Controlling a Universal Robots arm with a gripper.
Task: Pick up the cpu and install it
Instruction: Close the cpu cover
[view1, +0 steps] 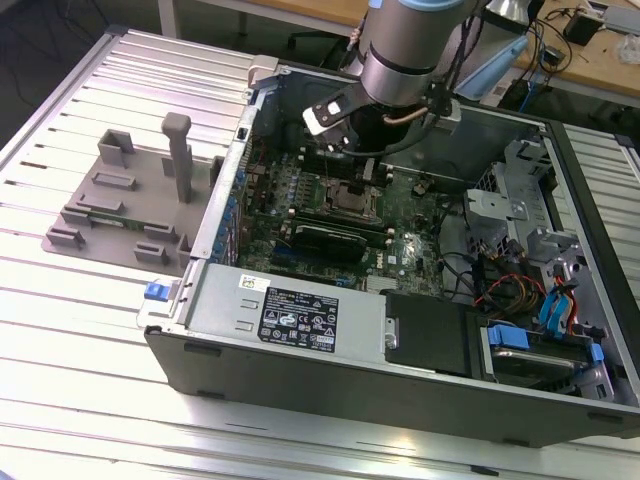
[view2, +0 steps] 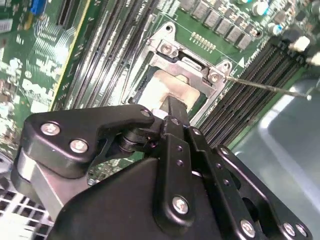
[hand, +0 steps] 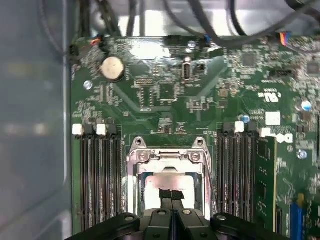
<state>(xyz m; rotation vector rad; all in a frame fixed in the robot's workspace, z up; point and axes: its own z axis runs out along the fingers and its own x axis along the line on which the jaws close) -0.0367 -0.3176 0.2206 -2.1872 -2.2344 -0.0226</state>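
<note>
Exterior view: arm reaches into open computer case on ribbed surface.
First wrist view: gripper jaws pressed together, gripping nothing, tips over cpu lying flat in socket frame, silver top up.
Second wrist view: jaws closed; cpu edges square with frame.

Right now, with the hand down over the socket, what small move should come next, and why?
Probably a short, straight lift. In both wrist views the cpu lies square inside the socket frame, and the hand, fingertips together, sits over it. Whether they touch it I cannot tell; rising vertically would avoid dragging it.
</note>
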